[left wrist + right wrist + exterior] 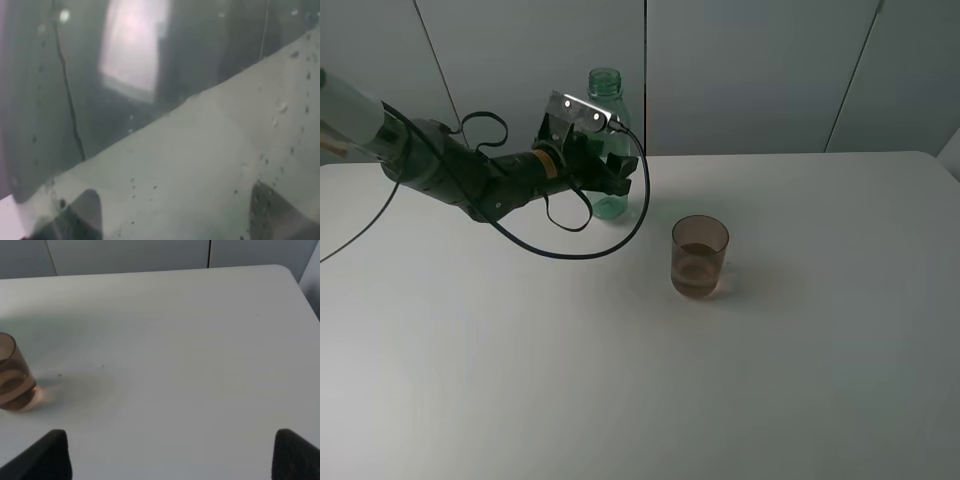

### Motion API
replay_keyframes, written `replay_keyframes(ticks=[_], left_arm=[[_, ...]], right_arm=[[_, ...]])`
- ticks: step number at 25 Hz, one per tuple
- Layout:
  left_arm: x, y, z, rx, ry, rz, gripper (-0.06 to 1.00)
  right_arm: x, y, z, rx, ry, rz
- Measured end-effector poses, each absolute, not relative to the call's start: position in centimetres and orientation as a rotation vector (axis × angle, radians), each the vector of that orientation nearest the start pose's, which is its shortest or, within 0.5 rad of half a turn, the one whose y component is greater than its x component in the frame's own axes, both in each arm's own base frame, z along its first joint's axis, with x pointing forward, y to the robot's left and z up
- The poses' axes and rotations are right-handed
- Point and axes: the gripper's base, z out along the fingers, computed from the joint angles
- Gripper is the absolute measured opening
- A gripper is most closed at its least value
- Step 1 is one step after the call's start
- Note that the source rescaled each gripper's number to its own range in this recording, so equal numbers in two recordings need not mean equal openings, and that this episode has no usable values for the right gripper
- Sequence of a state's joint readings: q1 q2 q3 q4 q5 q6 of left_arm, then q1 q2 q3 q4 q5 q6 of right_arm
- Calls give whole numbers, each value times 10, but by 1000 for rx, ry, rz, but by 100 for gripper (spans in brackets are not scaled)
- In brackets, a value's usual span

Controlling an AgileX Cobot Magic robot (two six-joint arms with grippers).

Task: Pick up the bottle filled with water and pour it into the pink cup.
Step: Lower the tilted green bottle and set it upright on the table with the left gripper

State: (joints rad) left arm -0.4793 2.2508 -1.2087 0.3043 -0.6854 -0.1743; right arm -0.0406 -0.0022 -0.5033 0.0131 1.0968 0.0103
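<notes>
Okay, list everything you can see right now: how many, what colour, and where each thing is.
bottle: one, clear green, standing upright at the back of the table, no cap.
pink cup: one, translucent brownish pink, upright on the table, right of the bottle and apart from it.
table: one, white, fills most of the high view.
wall panels: several, grey, behind the table.
cable: one loop, black, hanging from the left arm over the table.
left arm: one, black, reaching in from the left.
left gripper: one, black, around the bottle's body; grip not clear.
right gripper: one, black fingertips, open, over bare table; seen only in the right wrist view.
</notes>
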Motion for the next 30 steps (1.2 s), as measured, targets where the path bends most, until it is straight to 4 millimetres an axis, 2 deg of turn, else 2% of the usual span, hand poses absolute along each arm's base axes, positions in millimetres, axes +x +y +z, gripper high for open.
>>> replay_keyframes(ticks=[4, 18, 19, 20, 21, 22, 24, 30], left_arm=[[396, -226, 92, 625, 1797, -475, 4], [394, -228, 92, 683, 1779, -484, 4], [394, -228, 92, 685, 1778, -487, 16], [394, -228, 91, 683, 1784, -489, 50], [394, -228, 91, 676, 1799, -491, 78], [394, -228, 90, 671, 1813, -493, 88], [393, -227, 88, 662, 1837, -495, 95], [393, -227, 95, 664, 1878, -474, 98]], right_arm=[[-7, 1, 275, 52, 2074, -3], [-7, 1, 275, 52, 2074, -3], [-7, 1, 275, 52, 2074, -3], [-7, 1, 275, 52, 2074, -3], [-7, 1, 275, 52, 2074, -3], [-7, 1, 275, 52, 2074, -3], [-7, 1, 275, 52, 2074, -3], [-7, 1, 275, 52, 2074, -3]])
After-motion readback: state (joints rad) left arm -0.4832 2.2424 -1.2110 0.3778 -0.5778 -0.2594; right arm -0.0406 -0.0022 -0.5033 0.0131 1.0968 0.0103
